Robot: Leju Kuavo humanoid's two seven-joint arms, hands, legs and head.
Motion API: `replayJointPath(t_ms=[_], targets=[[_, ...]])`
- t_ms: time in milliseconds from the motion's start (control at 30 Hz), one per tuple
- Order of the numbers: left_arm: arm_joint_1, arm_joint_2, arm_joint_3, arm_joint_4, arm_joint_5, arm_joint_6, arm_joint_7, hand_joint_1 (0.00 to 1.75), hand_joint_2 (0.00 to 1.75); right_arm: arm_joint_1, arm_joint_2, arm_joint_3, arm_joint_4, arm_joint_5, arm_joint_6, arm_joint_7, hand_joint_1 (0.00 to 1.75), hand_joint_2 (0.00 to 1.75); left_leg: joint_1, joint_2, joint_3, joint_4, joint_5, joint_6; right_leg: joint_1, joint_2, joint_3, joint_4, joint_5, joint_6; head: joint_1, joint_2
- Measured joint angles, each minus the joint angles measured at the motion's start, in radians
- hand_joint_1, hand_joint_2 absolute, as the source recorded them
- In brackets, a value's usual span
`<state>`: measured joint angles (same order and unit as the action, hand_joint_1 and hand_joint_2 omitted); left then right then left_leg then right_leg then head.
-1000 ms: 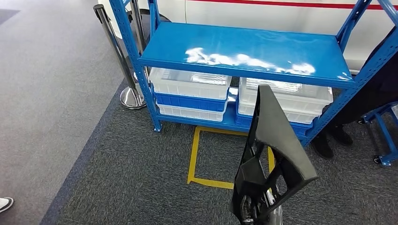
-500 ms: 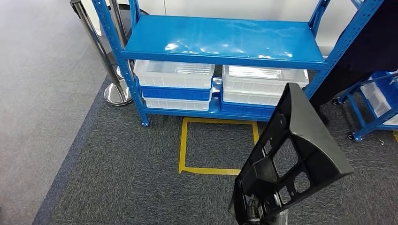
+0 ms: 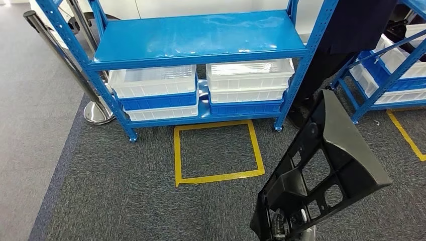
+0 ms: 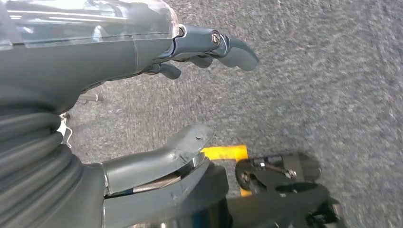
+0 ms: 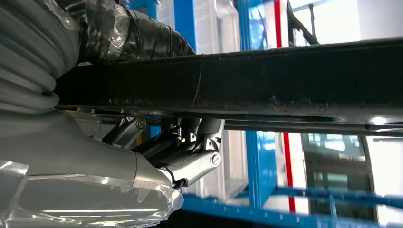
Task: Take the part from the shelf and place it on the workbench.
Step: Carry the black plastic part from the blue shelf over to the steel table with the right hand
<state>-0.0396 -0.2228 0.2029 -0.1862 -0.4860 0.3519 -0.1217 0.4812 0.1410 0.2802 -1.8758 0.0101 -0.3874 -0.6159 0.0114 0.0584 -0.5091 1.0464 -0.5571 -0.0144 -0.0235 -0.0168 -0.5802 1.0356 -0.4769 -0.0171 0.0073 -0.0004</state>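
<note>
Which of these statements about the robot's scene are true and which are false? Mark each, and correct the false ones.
1. The right hand holds the black part. True.
2. The left hand holds a bin. False: it holds nothing and its fingers are apart.
3. The shelf has bins on its top level. False: they sit on the lower level.
4. A yellow tape square marks the floor before the shelf. True.

Part (image 3: 321,175) in front of shelf (image 3: 201,37), bins (image 3: 201,88) under.
</note>
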Motion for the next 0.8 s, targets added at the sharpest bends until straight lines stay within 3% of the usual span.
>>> replayJointPath(t_ms=[67,100,133,167,233,300,367,433,500,567,633,667,700,733,800], targets=[[-0.001,0.0,0.0,0.0,0.003,-0.004,0.004,0.0,1.75,0.002,0.006,-0.006,-0.002,-0.002,0.006,0.0,1.75,1.75,0.001,-0.038,-0.058,0.129,-0.069,-0.002,0.002,0.017,-0.005,0.0,0.003,-0.009,0.0,0.0],[-0.001,0.001,0.0,0.0,0.004,-0.005,0.006,0.0,1.75,0.003,0.009,-0.009,-0.002,-0.002,0.01,-0.001,1.75,1.75,0.001,-0.045,-0.09,0.198,-0.095,0.0,0.005,0.028,-0.007,0.0,0.004,-0.011,0.0,0.0],[0.0,0.002,0.001,0.0,0.006,-0.006,0.009,0.0,1.75,0.004,0.011,-0.013,-0.002,-0.003,0.014,-0.001,1.75,1.75,0.0,-0.048,-0.11,0.242,-0.103,0.002,0.007,0.04,-0.007,0.001,0.005,-0.013,0.0,0.0],[0.001,0.004,0.001,0.0,0.007,-0.006,0.011,0.0,1.75,0.006,0.013,-0.016,-0.002,-0.003,0.016,-0.001,1.75,1.75,0.0,-0.051,-0.114,0.247,-0.089,0.006,0.009,0.055,-0.007,0.002,0.005,-0.013,0.0,0.0],[0.005,0.006,0.001,0.0,0.008,-0.008,0.013,0.0,1.75,0.008,0.016,-0.02,-0.002,-0.003,0.02,-0.002,1.75,1.75,-0.001,-0.072,-0.071,0.143,-0.011,0.017,0.011,0.085,-0.003,0.003,0.005,-0.013,0.0,0.0],[0.012,0.007,0.002,0.0,0.01,-0.009,0.014,0.0,1.75,0.007,0.019,-0.021,-0.002,-0.003,0.022,-0.002,1.75,1.75,-0.001,-0.129,-0.024,0.021,0.046,0.028,0.011,0.111,-0.006,0.006,0.007,-0.008,0.0,0.0],[0.013,0.007,0.002,0.0,0.011,-0.013,0.013,0.0,1.75,0.008,0.023,-0.025,-0.001,0.0,0.023,-0.004,1.75,1.75,-0.002,-0.156,-0.01,-0.025,0.049,0.03,0.007,0.134,-0.019,0.008,0.014,0.004,0.0,0.0],[0.009,0.006,0.002,0.0,0.012,-0.016,0.012,0.0,1.75,0.011,0.027,-0.033,-0.001,0.003,0.024,-0.006,1.75,1.75,-0.001,-0.135,-0.005,-0.04,0.051,0.031,0.004,0.148,-0.028,0.007,0.02,0.019,0.0,0.0],[0.011,0.004,0.002,0.0,0.014,-0.017,0.009,0.0,1.75,0.012,0.031,-0.045,0.0,0.006,0.027,-0.011,1.75,1.75,0.003,-0.106,-0.001,-0.053,0.06,0.039,0.008,0.104,-0.046,0.042,-0.004,0.03,0.002,0.0],[0.016,0.002,0.003,0.0,0.014,-0.017,0.008,0.0,1.75,0.011,0.036,-0.058,0.001,0.008,0.035,-0.017,1.75,1.75,0.002,-0.071,0.0,-0.058,0.063,0.045,0.009,0.042,-0.098,0.152,-0.067,0.039,0.004,0.0],[0.017,0.003,0.003,0.0,0.014,-0.017,0.008,0.0,1.75,0.011,0.04,-0.069,0.002,0.01,0.043,-0.019,1.75,1.75,0.0,-0.038,-0.001,-0.057,0.062,0.047,0.004,0.024,-0.147,0.26,-0.109,0.047,0.004,0.0],[0.017,0.003,0.003,0.0,0.014,-0.018,0.007,0.0,1.75,0.012,0.042,-0.075,0.003,0.01,0.047,-0.021,1.75,1.75,-0.001,-0.023,-0.001,-0.057,0.061,0.046,0.002,0.02,-0.149,0.27,-0.104,0.05,0.004,0.0],[0.016,0.003,0.004,0.0,0.014,-0.019,0.007,0.0,1.75,0.013,0.044,-0.081,0.005,0.01,0.053,-0.022,1.75,1.75,-0.001,-0.01,0.0,-0.057,0.06,0.045,0.0,0.016,-0.13,0.241,-0.082,0.052,0.004,0.0],[0.015,0.003,0.004,0.0,0.014,-0.021,0.007,0.0,1.75,0.013,0.047,-0.088,0.006,0.01,0.06,-0.023,1.75,1.75,-0.001,0.002,0.002,-0.056,0.058,0.043,-0.001,0.004,-0.092,0.177,-0.049,0.052,0.004,0.0],[0.012,0.003,0.004,0.0,0.013,-0.026,0.007,0.0,1.75,0.013,0.056,-0.1,0.007,0.011,0.074,-0.027,1.75,1.75,-0.005,0.021,0.008,-0.053,0.051,0.034,0.004,-0.038,-0.017,0.046,-0.01,0.041,0.004,0.0]])
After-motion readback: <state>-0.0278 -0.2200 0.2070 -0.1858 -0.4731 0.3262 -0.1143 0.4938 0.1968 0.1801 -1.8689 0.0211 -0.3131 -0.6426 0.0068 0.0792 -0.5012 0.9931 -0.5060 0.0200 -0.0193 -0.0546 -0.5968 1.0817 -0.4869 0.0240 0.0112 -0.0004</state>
